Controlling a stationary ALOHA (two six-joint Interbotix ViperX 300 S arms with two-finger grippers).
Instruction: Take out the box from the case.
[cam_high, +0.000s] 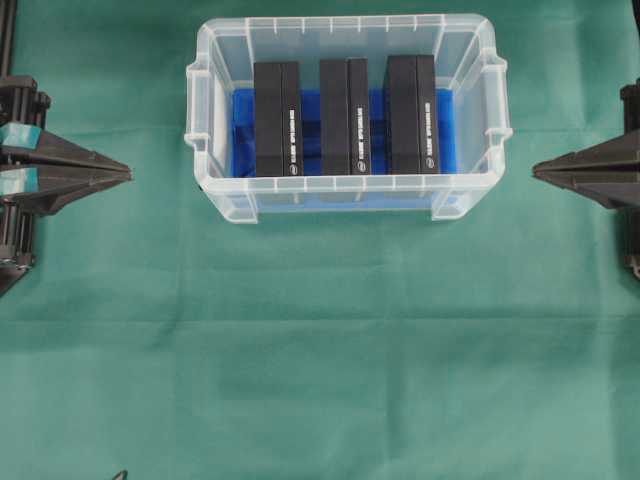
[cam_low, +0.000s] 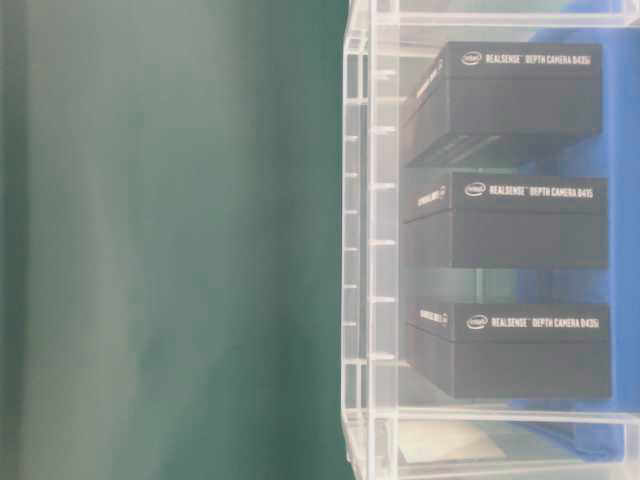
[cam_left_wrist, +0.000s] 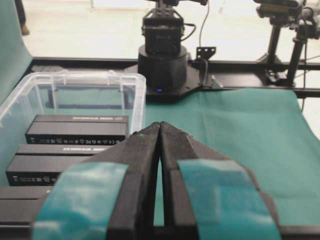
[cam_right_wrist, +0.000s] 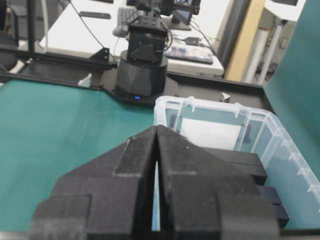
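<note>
three black boxes stand on edge in the case (cam_high: 345, 112) near the worktop's far edge, long axes running far-to-near. left claw (cam_high: 128, 175) and right claw (cam_high: 535, 172), both pinched closed and empty, flank it about equally, each nearest its outer box (cam_high: 277, 118).

Three black boxes (cam_low: 520, 225) in the case (cam_low: 365, 250), the outer two printed "intel RealSense Depth Camera D435i" (white lettering, middle one D415)
</note>
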